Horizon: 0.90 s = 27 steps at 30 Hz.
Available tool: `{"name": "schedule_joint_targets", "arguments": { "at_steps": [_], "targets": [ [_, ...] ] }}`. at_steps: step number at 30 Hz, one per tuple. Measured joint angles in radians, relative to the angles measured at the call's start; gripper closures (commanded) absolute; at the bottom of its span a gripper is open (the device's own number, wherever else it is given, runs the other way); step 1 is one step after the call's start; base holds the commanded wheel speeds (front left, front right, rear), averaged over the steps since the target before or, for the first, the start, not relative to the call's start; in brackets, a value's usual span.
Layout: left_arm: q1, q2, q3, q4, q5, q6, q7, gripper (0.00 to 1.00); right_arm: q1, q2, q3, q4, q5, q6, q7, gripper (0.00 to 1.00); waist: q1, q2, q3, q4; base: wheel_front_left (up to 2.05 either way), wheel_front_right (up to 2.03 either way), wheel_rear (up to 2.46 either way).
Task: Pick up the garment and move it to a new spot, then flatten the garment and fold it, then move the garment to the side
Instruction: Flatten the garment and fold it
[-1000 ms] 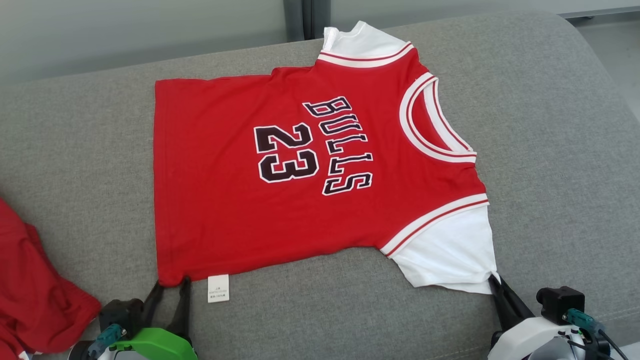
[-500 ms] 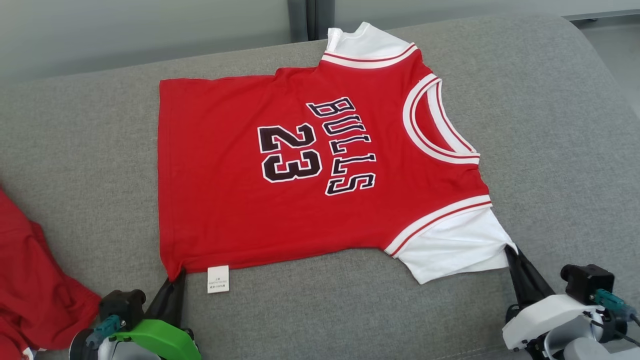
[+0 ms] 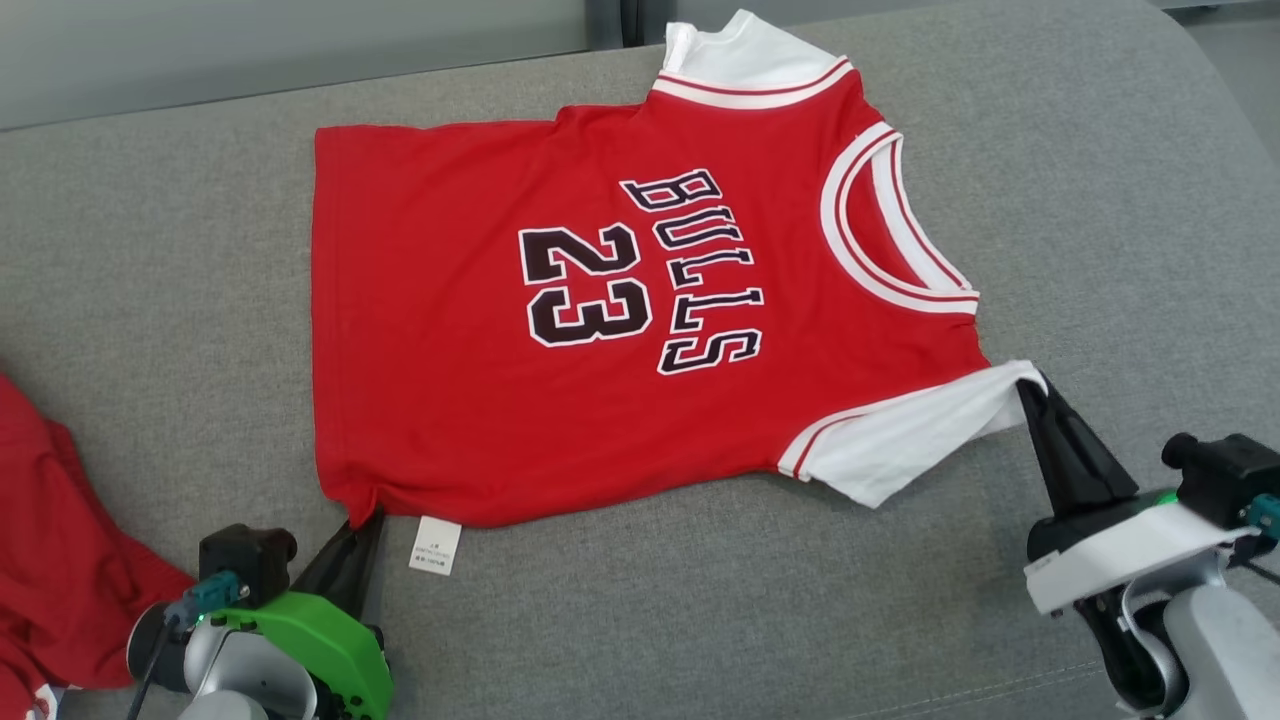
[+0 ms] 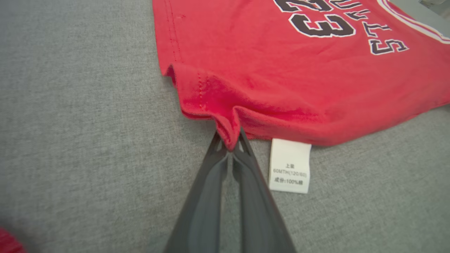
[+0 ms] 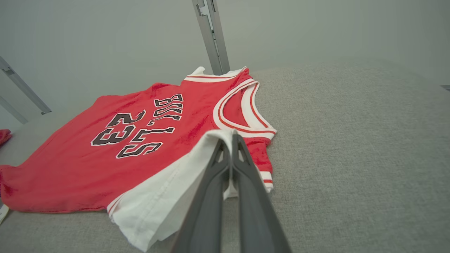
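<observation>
Grey woven upholstery (image 3: 150, 250) spans fgd. to bkgd.; a second red cloth (image 3: 60, 580), crumpled, lies on it at lower L, cut by the frame edge. Behind, in right wrist view: plain pale wall (image 5: 105, 42) w/ vertical metal post (image 5: 211, 35) and slanted bar (image 5: 21, 88) at L edge.

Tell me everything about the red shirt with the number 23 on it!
The red basketball jersey looks like soft knit cloth, with white sleeves, red-and-white striped trim at neck and armholes, and black BULLS and 23 outlined in white. It lies spread on the grey fabric cushion, neck toward the robot's right. A white care label sticks out at its near edge. The left gripper pinches the near hem corner; the right gripper pinches the near white sleeve.
</observation>
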Motion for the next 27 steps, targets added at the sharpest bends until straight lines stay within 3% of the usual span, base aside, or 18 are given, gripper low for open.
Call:
{"name": "schedule_joint_targets", "arguments": {
  "at_steps": [7, 11, 19, 27],
  "targets": [
    [-0.075, 0.050, -0.053, -0.089, -0.039, 0.000, 0.120, 1.00, -0.066, -0.081, 0.009, -0.066, 0.037, 0.000, 0.045, 1.00, 0.0000, 0.0000, 0.046, 0.012, 0.00, 0.00, 0.00],
    [-0.138, 0.071, -0.065, -0.165, -0.165, 0.000, 0.235, 1.00, -0.126, -0.141, 0.002, -0.083, 0.066, 0.000, 0.094, 1.00, 0.0000, 0.0000, 0.091, 0.028, 0.00, 0.00, 0.00],
    [-0.205, 0.152, 0.008, -0.199, -0.231, 0.000, 0.364, 1.00, -0.246, -0.164, 0.021, -0.079, 0.124, 0.000, 0.146, 1.00, 0.0001, 0.0000, 0.161, 0.047, 0.00, 0.00, 0.00],
    [-0.255, 0.161, 0.033, -0.227, -0.277, 0.000, 0.420, 1.00, -0.275, -0.182, 0.027, -0.034, 0.147, 0.000, 0.175, 1.00, 0.0000, 0.0000, 0.200, 0.063, 0.00, 0.00, 0.00]
  ]
}}
